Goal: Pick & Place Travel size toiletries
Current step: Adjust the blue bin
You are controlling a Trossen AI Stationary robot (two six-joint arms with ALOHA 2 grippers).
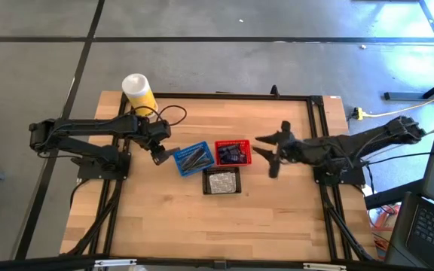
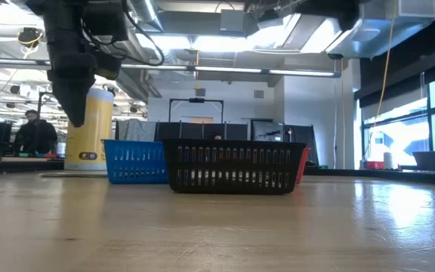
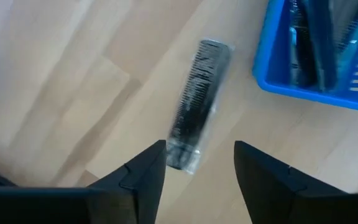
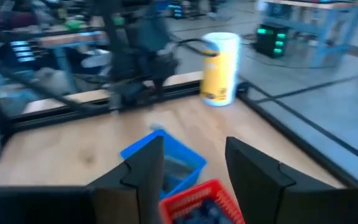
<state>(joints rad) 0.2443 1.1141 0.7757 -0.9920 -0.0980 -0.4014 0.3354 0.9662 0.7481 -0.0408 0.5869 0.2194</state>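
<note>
A white-and-yellow canister [image 1: 139,92] stands at the far left corner of the wooden desk [image 1: 164,218]. Blue [image 1: 192,159], red [image 1: 231,153] and black [image 1: 221,181] baskets cluster mid-desk. A person [image 2: 35,134] sits in the background.

You get 4 views: overhead straight down, table-level looking across, 2 wrist cams; all share the blue basket [image 1: 193,158].

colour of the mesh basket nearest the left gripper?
Blue mesh basket; the high view shows it best.

Three baskets [image 1: 221,181] cluster mid-surface [image 1: 164,226]. Canister [image 1: 139,93] at 11 o'clock from them, near the far edge. Packet [image 3: 194,102] on the surface just beside one basket [image 3: 303,68], which holds wrapped combs.
</note>
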